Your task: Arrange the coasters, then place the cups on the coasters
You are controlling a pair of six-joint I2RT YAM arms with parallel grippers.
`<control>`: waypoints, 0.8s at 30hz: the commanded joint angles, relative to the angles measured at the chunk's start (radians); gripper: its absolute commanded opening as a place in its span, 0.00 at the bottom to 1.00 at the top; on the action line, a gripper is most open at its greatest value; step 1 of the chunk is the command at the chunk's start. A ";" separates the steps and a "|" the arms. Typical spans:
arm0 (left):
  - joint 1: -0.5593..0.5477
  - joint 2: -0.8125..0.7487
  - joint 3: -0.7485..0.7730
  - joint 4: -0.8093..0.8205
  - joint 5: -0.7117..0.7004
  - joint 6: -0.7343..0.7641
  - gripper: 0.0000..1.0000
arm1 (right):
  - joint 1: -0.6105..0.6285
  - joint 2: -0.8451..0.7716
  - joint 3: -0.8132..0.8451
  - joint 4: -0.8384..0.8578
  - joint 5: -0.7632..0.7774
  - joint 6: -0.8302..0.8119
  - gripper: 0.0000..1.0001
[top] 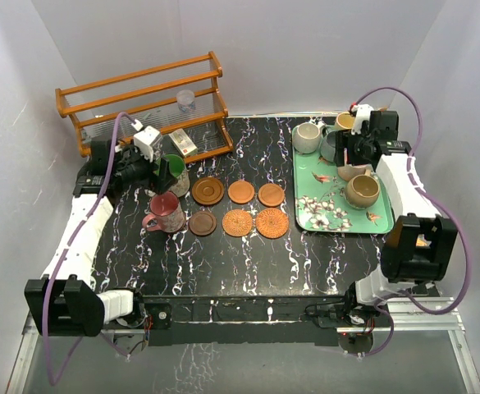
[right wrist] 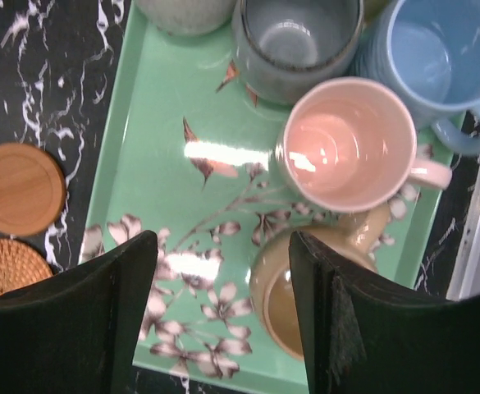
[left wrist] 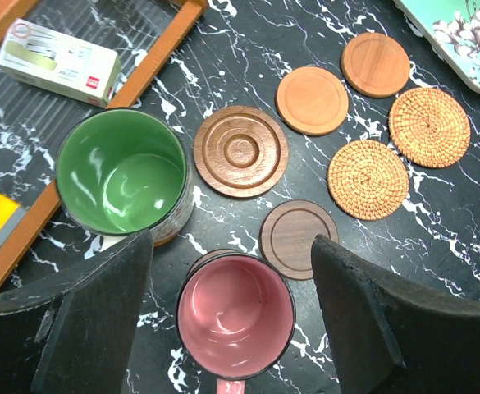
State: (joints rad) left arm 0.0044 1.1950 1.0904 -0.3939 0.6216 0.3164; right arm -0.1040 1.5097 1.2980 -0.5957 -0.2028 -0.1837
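From above, I see the left gripper hanging near the rack's front rail, with six bare coasters on open table to its right. On the left wrist view the jaws are spread, clear of the maroon mug below them, and the green mug is just ahead-left. The right gripper is spread over bare tray; the pink mug is ahead-right and the tan mug is at its right finger.

Your black marbled table and its load.
You have six coasters mid-table, a wooden rack far left, and a green tray at right.
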 commanded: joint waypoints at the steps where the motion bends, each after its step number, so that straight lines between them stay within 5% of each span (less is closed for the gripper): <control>1: -0.045 0.024 0.043 0.044 -0.029 -0.003 0.76 | 0.003 0.082 0.130 0.077 -0.020 0.051 0.61; 8: -0.087 0.023 0.037 0.067 -0.002 0.012 0.76 | -0.016 0.097 0.117 0.040 0.163 0.018 0.55; 24: -0.137 -0.001 -0.042 0.112 0.000 -0.008 0.74 | -0.230 0.105 0.050 -0.164 0.056 -0.111 0.48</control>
State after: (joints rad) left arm -0.1223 1.2263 1.0657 -0.3058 0.6083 0.3153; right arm -0.3416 1.6287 1.3766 -0.7280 -0.0864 -0.2733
